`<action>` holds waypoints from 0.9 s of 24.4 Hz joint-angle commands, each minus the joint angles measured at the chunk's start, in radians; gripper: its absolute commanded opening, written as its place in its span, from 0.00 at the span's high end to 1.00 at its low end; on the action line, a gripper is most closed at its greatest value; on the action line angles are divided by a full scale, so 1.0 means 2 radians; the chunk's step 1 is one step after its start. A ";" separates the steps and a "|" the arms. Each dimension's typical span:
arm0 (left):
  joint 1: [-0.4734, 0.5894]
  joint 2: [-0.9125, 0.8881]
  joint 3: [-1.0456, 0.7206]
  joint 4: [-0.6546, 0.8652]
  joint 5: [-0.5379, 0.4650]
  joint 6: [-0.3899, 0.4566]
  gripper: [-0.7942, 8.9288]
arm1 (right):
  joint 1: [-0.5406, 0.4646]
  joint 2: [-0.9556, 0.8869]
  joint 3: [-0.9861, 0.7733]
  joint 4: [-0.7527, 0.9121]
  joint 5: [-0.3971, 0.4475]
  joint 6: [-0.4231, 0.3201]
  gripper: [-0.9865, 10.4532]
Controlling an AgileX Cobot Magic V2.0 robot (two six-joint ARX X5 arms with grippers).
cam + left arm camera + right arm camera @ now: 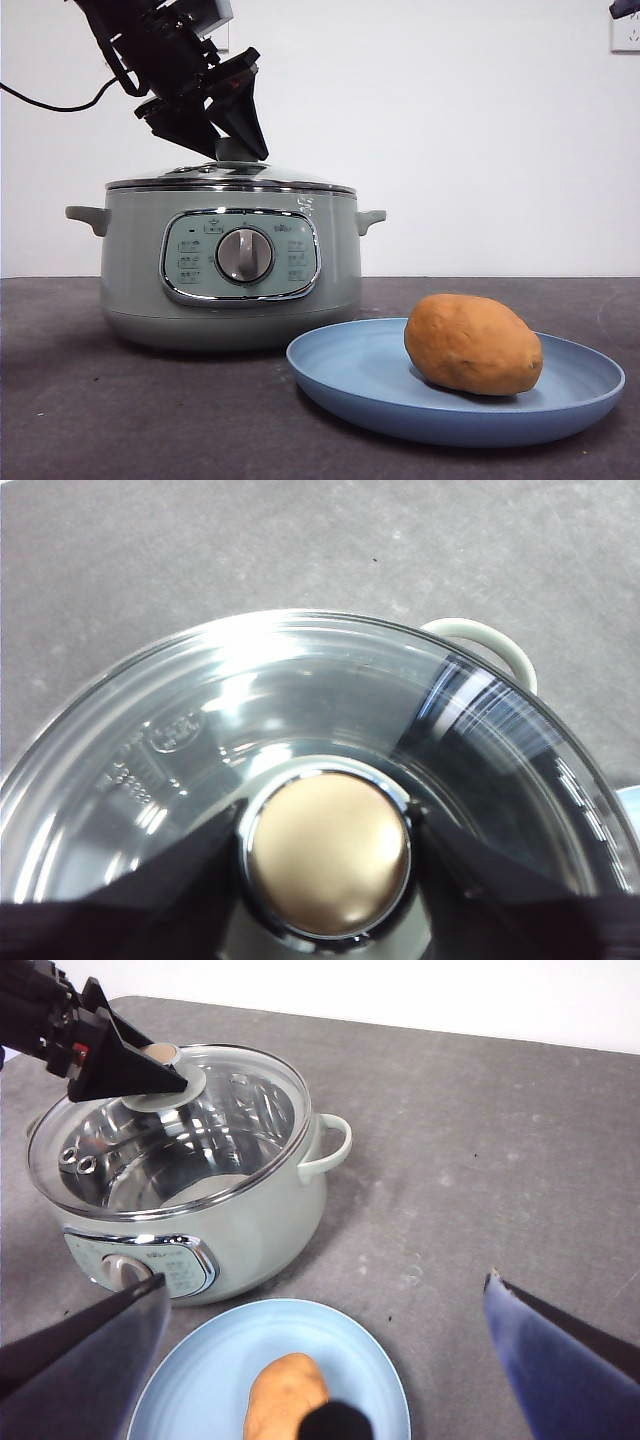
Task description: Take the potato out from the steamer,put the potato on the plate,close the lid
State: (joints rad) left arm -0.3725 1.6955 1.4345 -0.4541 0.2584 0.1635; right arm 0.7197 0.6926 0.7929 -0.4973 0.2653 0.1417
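With the glass lid (230, 178) seated flat on the steamer (230, 280) at left, chrome rim meeting chrome rim, the left gripper (232, 140) comes down from the upper left and sits at the lid's knob (328, 852). Left wrist view: a black jaw on each side of the knob, opening, so not clamped on the lid. Steamer front panel and silver dial (244, 254) face the camera, side handles (88, 217) sticking out. Right of the pot, near its base, the light-blue plate (350, 375) lies on the dark table (60, 400). Potato (473, 343) lies on the plate's right half, on its side, well apart from the steamer. Right gripper (325, 1380) hangs above the plate, jaws spread wide, holding nothing.
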 commanded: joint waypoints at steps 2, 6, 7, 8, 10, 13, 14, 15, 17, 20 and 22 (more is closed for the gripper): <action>-0.001 -0.005 0.000 -0.010 0.002 -0.003 0.36 | 0.000 0.001 0.001 -0.003 0.001 -0.002 0.37; -0.001 -0.021 0.000 -0.017 0.002 -0.003 0.36 | 0.000 0.001 0.001 -0.004 -0.002 -0.002 0.37; -0.001 -0.027 0.000 -0.020 0.002 -0.003 0.36 | 0.000 0.001 0.001 -0.004 -0.002 -0.002 0.37; -0.001 -0.036 0.000 -0.024 0.002 -0.003 0.36 | 0.000 0.001 0.001 -0.005 -0.002 -0.002 0.37; -0.001 -0.058 0.000 -0.033 0.002 -0.003 0.36 | 0.000 0.001 0.001 -0.006 -0.002 -0.002 0.37; -0.001 -0.093 0.000 -0.050 0.002 -0.003 0.36 | 0.000 0.001 0.001 -0.006 -0.003 -0.002 0.37; -0.001 -0.108 0.000 -0.060 0.003 -0.003 0.36 | 0.000 0.001 0.001 -0.007 -0.007 -0.001 0.37; -0.001 -0.121 0.000 -0.071 0.004 -0.003 0.36 | 0.000 0.001 0.001 -0.007 -0.014 0.000 0.37; -0.001 -0.154 0.000 -0.105 0.004 -0.003 0.37 | 0.000 0.001 0.001 -0.008 -0.037 0.004 0.37; -0.001 -0.198 0.000 -0.167 0.004 -0.003 0.37 | 0.000 0.001 0.001 -0.013 -0.073 0.019 0.38; -0.001 -0.224 0.000 -0.212 0.008 -0.003 0.37 | 0.000 0.001 0.001 -0.018 -0.106 0.030 0.43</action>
State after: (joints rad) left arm -0.3725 1.2633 1.4345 -0.8421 0.2680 0.1593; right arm 0.7197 0.6937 0.7929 -0.5354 0.0750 0.1719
